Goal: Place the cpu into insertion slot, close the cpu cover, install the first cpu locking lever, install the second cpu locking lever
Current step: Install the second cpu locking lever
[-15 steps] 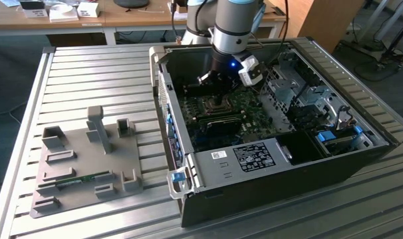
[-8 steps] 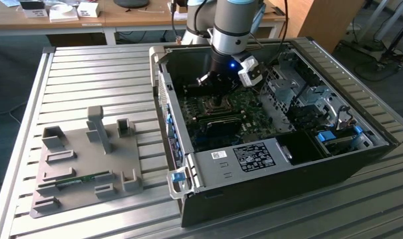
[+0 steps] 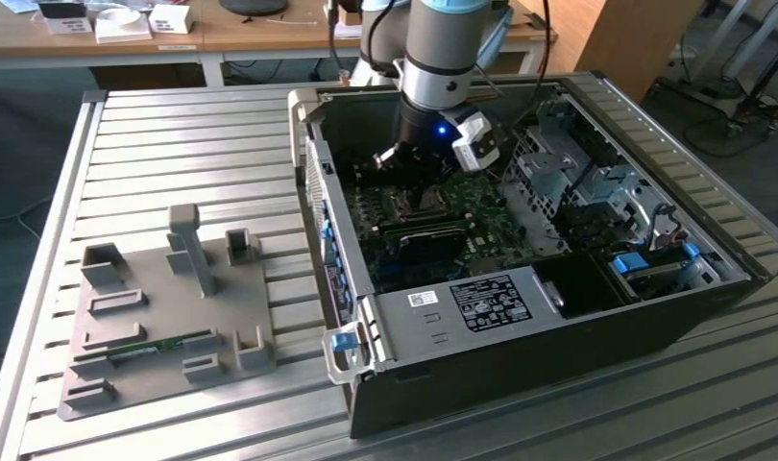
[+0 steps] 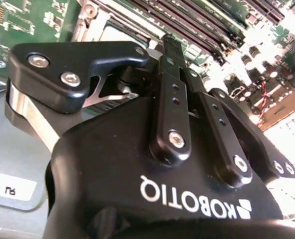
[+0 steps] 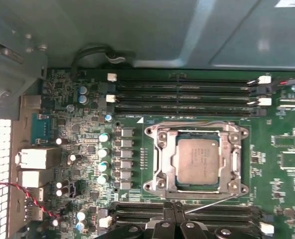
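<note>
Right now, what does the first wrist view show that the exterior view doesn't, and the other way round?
First wrist view: the cpu seated in its socket with the cpu cover shut around it, and memory slots nearby. Exterior view: the whole computer case on a slatted table, beside a grey fixture tray. Both: the green motherboard and the hand above it.

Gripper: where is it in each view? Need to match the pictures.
Exterior view: gripper inside the open PC case, low over the motherboard.
First wrist view: its tip lies over the memory slots beside the cpu socket.
Second wrist view: seen from behind, its black body in front of the board.
Shared landmark: the green motherboard.
</note>
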Controlling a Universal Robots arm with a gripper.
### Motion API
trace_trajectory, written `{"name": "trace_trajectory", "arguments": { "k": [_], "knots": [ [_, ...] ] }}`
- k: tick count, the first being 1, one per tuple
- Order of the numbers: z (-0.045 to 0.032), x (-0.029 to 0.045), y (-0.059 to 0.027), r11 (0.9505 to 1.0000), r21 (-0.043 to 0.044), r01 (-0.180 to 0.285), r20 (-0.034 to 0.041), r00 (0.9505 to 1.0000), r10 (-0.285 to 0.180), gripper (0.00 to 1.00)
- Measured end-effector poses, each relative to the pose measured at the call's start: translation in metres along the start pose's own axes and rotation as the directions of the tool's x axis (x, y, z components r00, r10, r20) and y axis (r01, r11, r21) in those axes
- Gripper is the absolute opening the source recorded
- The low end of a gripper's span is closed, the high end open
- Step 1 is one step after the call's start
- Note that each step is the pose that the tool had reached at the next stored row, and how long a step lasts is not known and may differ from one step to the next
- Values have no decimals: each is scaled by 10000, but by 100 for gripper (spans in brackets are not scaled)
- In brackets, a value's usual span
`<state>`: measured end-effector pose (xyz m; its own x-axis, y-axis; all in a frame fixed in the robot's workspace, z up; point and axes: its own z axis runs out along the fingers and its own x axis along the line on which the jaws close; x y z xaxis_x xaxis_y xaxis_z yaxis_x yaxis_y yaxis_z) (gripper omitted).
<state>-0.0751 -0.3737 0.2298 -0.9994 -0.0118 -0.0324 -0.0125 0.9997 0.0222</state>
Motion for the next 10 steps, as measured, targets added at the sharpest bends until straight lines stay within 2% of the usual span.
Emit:
{"name": "trace_trajectory", "arguments": {
  "k": [10],
  "knots": [
    [161,89,-2,9999,-5,162,-4,9999,-162,11]
  ]
}}
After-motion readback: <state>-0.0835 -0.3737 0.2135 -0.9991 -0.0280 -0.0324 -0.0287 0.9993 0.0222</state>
